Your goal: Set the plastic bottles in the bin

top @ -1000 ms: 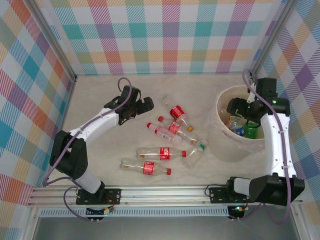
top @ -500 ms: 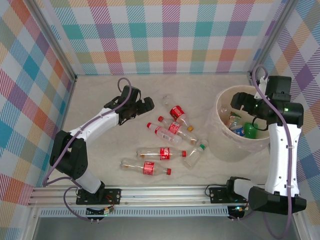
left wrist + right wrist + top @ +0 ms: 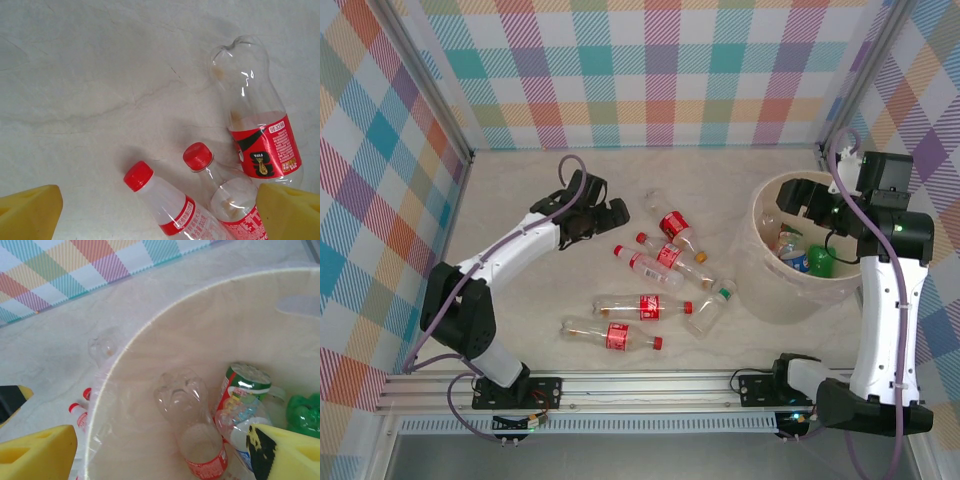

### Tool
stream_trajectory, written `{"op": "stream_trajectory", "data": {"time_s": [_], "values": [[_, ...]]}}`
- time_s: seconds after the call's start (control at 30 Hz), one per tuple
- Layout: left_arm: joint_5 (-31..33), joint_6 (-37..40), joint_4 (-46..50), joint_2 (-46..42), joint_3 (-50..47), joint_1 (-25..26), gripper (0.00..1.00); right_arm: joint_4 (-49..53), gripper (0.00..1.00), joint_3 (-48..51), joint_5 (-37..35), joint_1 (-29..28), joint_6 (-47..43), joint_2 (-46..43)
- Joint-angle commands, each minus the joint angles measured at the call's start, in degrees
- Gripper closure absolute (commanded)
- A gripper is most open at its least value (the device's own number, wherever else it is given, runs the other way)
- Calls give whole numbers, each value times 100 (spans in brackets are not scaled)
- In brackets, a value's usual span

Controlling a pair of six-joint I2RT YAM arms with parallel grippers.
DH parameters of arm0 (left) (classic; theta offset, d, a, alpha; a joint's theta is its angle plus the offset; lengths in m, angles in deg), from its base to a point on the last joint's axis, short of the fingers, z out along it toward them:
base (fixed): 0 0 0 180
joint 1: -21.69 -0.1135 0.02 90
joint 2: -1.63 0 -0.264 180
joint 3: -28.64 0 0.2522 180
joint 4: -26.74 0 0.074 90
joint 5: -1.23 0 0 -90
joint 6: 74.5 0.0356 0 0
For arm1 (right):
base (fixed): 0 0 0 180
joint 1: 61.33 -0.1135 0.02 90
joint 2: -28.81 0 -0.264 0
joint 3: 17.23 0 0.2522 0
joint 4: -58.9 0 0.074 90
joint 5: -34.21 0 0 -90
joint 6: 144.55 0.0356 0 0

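Bottles [image 3: 660, 270] lie in two places for you: a loose handful on the surface [image 3: 520, 170] in the middle, left of the bin [image 3: 775, 300], and several more down inside the bin. On the surface, the two nearest you lie almost side by side, both red-labelled, with a green-capped bottle [image 3: 712, 305] just to their right, close to the bin wall. Farther back, three lie slanted next to one another, one with an orange cap [image 3: 700, 257]. Your left claw [image 3: 603, 220] hovers at the far left edge of that back group, its jaws spread wide and empty. From its wrist you look down on two red caps [image 3: 198, 156] side by side and a red-labelled bottle [image 3: 255, 115] lying with its base pointing away, all on the surface between the yellow pads [image 3: 30, 212]. Your right claw [image 3: 808, 197] hangs over the far rim of the bin, jaws likewise apart with nothing in them. From its wrist you see into the bin: a clear bottle [image 3: 192, 435] with a red label, base up against the wall, a green-and-red can [image 3: 243, 382] beside it, and a green bottle [image 3: 305, 415] at the right edge.
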Motion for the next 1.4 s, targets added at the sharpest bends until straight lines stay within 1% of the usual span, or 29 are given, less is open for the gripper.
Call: {"op": "stream_trajectory", "data": {"time_s": [0.0,0.07,0.13,0.3,0.37,0.43,0.53,0.63,0.7,0.8,0.87,1.0,1.2,1.37], "values": [[466,-515,1644,-292,506,94,3,-387,12,-173,323,38,-12,110],[494,-1188,2436,-408,563,113,4,-540,13,-177,377,39,-3,188],[357,-1897,2869,-695,369,147,5,-724,13,-121,422,40,6,243],[-9,-3801,3315,-1723,-681,367,6,-1143,12,146,644,42,41,371],[-82,-4345,3422,-2062,-1025,522,6,-1247,13,247,701,42,23,411],[-94,-4585,3508,-2246,-1283,683,6,-1308,12,314,710,38,-26,444],[-38,-4942,3989,-2273,-1393,939,6,-1342,12,376,780,39,-108,473],[54,-5469,4235,-2247,-1428,1249,9,-1390,12,461,939,43,-104,473],[-76,-5932,4056,-2233,-1595,1435,13,-1453,12,556,1092,40,-32,423],[-354,-6518,3314,-2233,-2062,1673,14,-1557,12,792,1196,38,50,266],[-397,-6719,2973,-2193,-2248,1753,14,-1519,12,859,1171,42,27,195],[-388,-6862,2702,-2086,-2392,1790,14,-1419,12,888,1090,40,-86,110],[-526,-7090,1935,-1898,-3022,1820,14,-1336,12,888,1125,37,-174,113],[-474,-7091,1739,-1717,-3116,1818,15,-1233,12,914,1037,36,-272,51]]}}
